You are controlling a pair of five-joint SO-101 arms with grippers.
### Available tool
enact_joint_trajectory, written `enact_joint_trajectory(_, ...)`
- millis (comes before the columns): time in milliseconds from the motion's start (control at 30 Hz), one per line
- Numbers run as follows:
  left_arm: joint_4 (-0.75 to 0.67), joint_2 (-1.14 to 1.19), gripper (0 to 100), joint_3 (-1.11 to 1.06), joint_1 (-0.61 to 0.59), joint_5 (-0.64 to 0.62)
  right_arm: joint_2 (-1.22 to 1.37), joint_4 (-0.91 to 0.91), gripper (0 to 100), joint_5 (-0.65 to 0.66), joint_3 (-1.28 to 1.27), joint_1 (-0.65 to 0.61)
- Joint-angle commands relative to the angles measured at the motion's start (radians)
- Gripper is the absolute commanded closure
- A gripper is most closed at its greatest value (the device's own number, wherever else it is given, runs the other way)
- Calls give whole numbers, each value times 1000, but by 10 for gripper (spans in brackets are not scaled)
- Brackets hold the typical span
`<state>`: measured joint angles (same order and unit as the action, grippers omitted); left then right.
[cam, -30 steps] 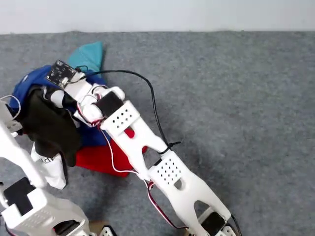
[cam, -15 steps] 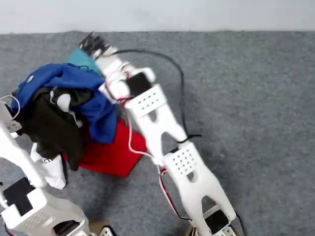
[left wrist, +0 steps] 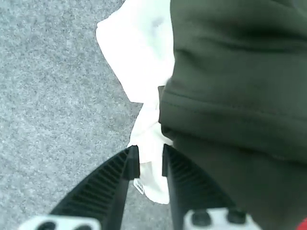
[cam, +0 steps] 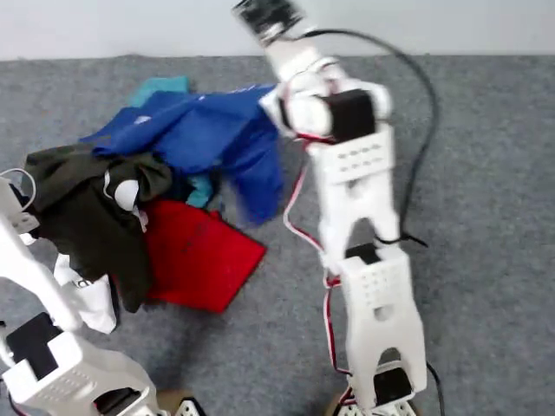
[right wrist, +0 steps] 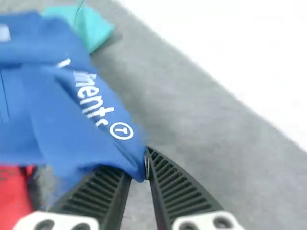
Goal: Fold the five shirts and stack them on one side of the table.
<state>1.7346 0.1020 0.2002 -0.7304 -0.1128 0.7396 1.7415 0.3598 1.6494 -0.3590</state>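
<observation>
High view: the right arm has swung from the heap at the left toward the top centre within the last second, dragging the blue shirt (cam: 204, 139) with it. That shirt, bunched over the heap before, now stretches from the pile up toward the top centre of the frame, one end lifted. The right claw (right wrist: 146, 165) is clamped on its hem. The move has uncovered more of the red shirt (cam: 195, 256) and the teal shirt (cam: 160, 87) beneath. The left arm has kept its place at the lower left; the left claw (left wrist: 149, 160) hovers slightly open above the white shirt (left wrist: 139, 72), just beside the dark shirt (left wrist: 230, 72). One shirt is being pulled free onto the bare table (cam: 486, 173); nothing looks folded or stacked yet.
</observation>
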Motion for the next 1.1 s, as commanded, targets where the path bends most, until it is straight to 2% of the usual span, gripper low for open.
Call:
enact_joint_trajectory(0, 18, -46, 913, 4, -2, 14, -139, 53, 990, 14, 35, 71)
enact_joint_trajectory(200, 18, -48, 913, 10, 120, 12, -174, 53, 990, 14, 35, 194)
enact_joint_trajectory(567, 8, -35, 913, 82, 548, 15, -246, 54, 990, 11, 35, 450)
enact_joint_trajectory(667, -100, -34, 913, 25, 667, 15, -246, 56, 990, 11, 35, 487)
enact_joint_trajectory(800, -377, 28, 913, -104, 744, 11, -248, 56, 990, 11, 35, 506)
enact_joint_trajectory(933, -397, 100, 913, -114, 842, 11, -246, 58, 990, 11, 34, 536)
enact_joint_trajectory(1067, -433, 252, 913, -116, 856, 17, -246, 58, 990, 11, 34, 556)
